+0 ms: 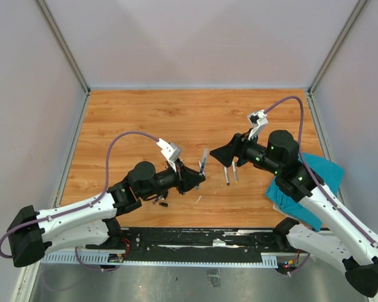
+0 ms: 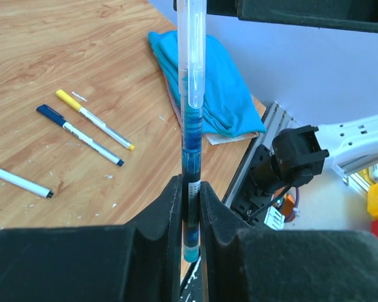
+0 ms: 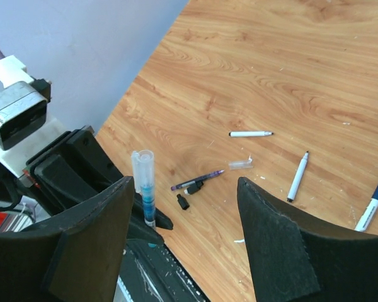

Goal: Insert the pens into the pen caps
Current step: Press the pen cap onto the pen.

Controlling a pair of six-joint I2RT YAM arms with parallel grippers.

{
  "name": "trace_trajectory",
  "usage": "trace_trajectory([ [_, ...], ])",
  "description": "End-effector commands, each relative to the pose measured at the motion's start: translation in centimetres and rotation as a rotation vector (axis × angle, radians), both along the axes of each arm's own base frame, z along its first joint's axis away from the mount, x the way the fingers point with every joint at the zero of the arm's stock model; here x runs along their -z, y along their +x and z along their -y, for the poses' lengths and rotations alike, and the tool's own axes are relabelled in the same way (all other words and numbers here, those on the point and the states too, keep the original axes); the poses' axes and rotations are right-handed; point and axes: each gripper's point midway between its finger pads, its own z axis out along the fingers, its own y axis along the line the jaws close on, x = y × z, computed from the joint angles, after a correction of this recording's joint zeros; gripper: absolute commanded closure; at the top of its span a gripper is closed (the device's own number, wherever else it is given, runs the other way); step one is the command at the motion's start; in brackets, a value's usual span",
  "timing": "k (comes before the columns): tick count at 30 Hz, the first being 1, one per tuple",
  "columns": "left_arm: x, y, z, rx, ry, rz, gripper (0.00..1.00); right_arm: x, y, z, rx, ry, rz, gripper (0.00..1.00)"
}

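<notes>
My left gripper [image 2: 190, 201] is shut on a blue pen [image 2: 191, 135] that stands upright between its pads, with a clear cap [image 2: 192, 56] over its upper end. In the top view that pen [image 1: 203, 161] sticks up from the left gripper [image 1: 198, 178] near the table's middle. My right gripper [image 3: 184, 189] stands open just beyond the capped pen [image 3: 145, 185], holding nothing. A purple pen [image 3: 197, 180], two black pen caps [image 3: 183, 202] and a loose clear cap [image 3: 239, 164] lie on the wood. Two white pens [image 3: 250, 133] lie farther out.
A yellow-capped pen [image 2: 94, 119] and a blue-capped pen [image 2: 79, 134] lie side by side near the teal cloth [image 2: 208, 88], which sits at the table's right edge [image 1: 302, 182]. The black rail [image 1: 195, 242] runs along the near edge. White walls close in three sides.
</notes>
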Motion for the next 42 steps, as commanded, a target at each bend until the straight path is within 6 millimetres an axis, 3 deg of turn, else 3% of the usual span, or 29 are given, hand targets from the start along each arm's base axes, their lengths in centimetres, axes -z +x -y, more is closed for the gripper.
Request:
trace_trajectory([
  [1, -0.3, -0.1, 0.6, 0.021, 0.02, 0.006, 1.0, -1.7, -1.4, -1.2, -0.091, 0.052, 0.022, 0.34],
  [6, 0.1, 0.5, 1.3, 0.017, 0.075, -0.018, 1.0, -2.4, -1.4, -2.0, -0.118, 0.12, 0.041, 0.33],
  [21, -0.7, 0.3, 1.3, 0.025, 0.052, -0.001, 1.0, -0.5, -0.6, -3.0, -0.12, 0.13, -0.019, 0.35],
  [34, -1.2, 0.1, 1.4, 0.043, 0.042, 0.011, 1.0, -0.1, -0.8, -3.7, -0.152, 0.14, -0.027, 0.65],
  [42, -1.7, 0.2, 1.3, 0.035, 0.033, 0.023, 0.99, 0.8, -1.1, -4.0, -0.163, 0.13, -0.043, 0.72],
])
